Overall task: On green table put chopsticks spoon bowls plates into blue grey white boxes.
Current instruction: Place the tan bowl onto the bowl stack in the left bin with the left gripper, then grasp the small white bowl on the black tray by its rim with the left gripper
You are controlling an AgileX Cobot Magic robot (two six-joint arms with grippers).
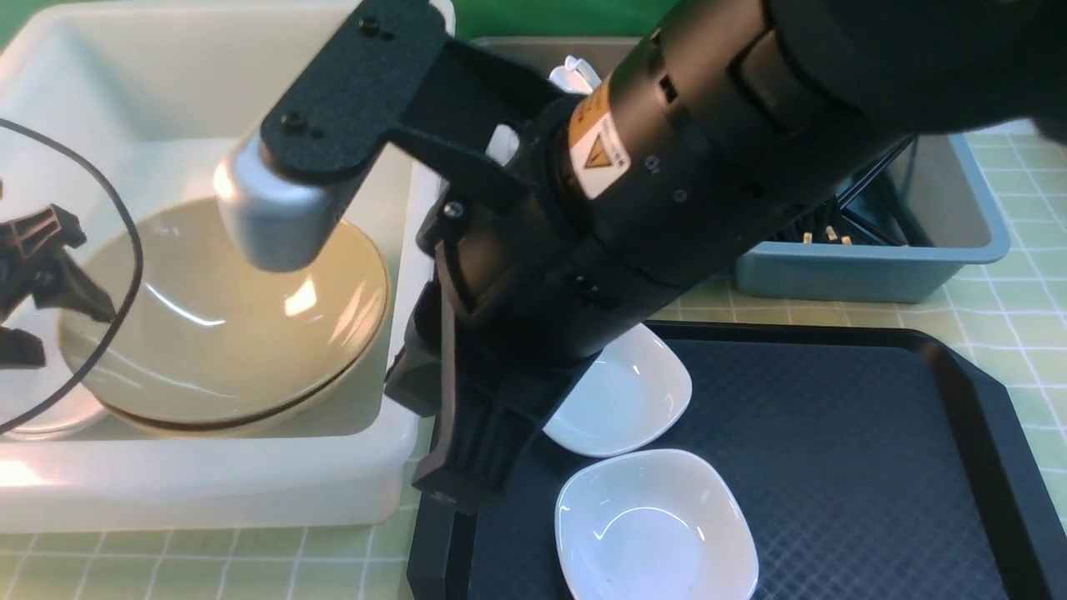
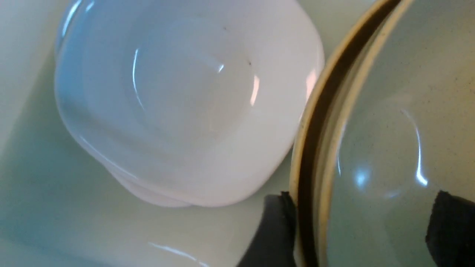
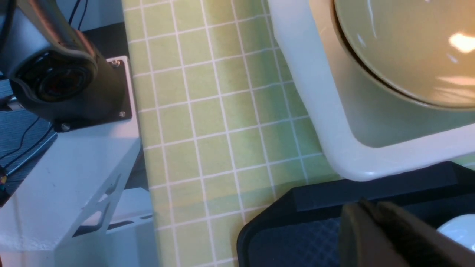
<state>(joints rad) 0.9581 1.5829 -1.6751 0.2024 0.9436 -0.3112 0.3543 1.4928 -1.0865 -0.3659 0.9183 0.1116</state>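
green table point(image 1: 1021, 287): pale green cloth, small squares ruled in thin white lines.
white box point(image 1: 208, 496): translucent milky white, plain.
bowls point(image 1: 225, 333): glossy tan-beige, with a dark line under the top rim.
plates point(image 1: 658, 529): glossy plain white.
blue box point(image 1: 867, 271): dull blue, greyer inside.
chopsticks point(image 1: 875, 227): black.
tray point(image 1: 834, 467): black, fine diamond-grid texture.
right arm point(image 1: 708, 167): black, with a white label bearing an orange-yellow warning triangle.
wrist camera housing point(image 1: 275, 217): silver-grey.
cable point(image 1: 125, 250): black.
left gripper point(image 2: 362, 230): black fingers.

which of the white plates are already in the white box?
The two stacked plates lying beside the tan bowls inside the white box. The other two plates lie on the black tray, outside any box.
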